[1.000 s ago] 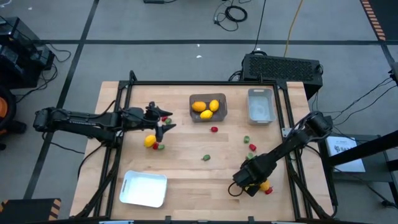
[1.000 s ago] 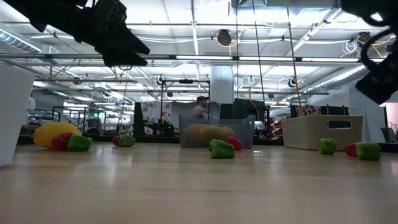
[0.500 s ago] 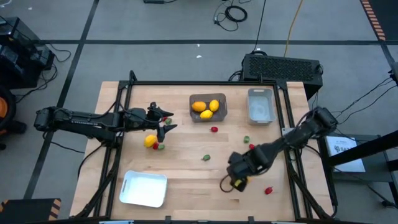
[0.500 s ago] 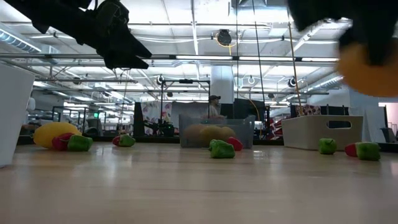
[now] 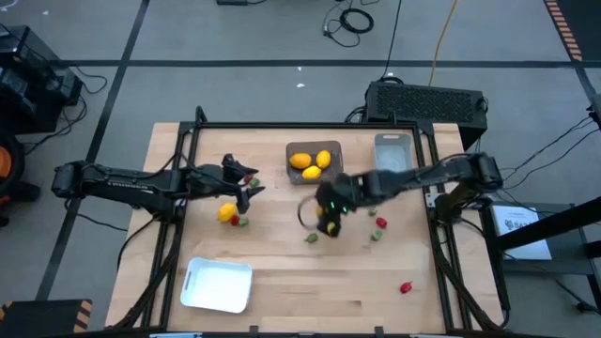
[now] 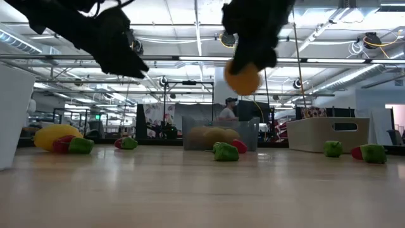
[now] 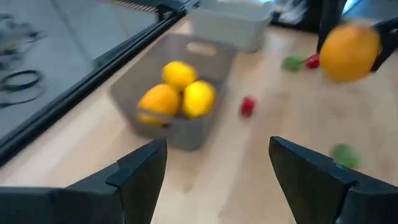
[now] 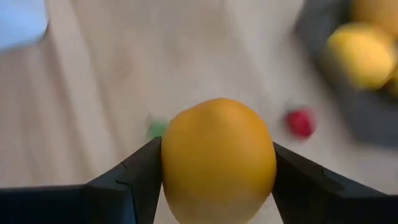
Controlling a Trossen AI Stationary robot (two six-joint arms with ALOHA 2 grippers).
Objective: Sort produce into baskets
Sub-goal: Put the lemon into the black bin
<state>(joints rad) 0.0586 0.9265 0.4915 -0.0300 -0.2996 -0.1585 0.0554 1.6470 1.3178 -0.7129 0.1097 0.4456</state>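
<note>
My right claw (image 8: 217, 186) pinches an orange fruit (image 8: 217, 163) above the desk (image 5: 282, 263), just short of the dark grey bin (image 5: 331, 175) holding similar fruit; my left claw (image 7: 217, 174) waits spread nearby.

Orange fruit (image 8: 219, 158) between dark fingers (image 8: 134, 180); yellow and orange fruits (image 5: 312, 161) in dark grey bin (image 5: 293, 176); pale grey bin (image 5: 393, 160); white tray (image 5: 217, 285); light wooden table (image 5: 282, 272).

The table carries three baskets: a dark grey bin (image 5: 314, 163), a pale grey bin (image 5: 393, 158) and a white tray (image 5: 218, 284). Five yellow or orange round fruits show, three of them in the dark grey bin. About four tiny red and four tiny green pieces lie scattered.
</note>
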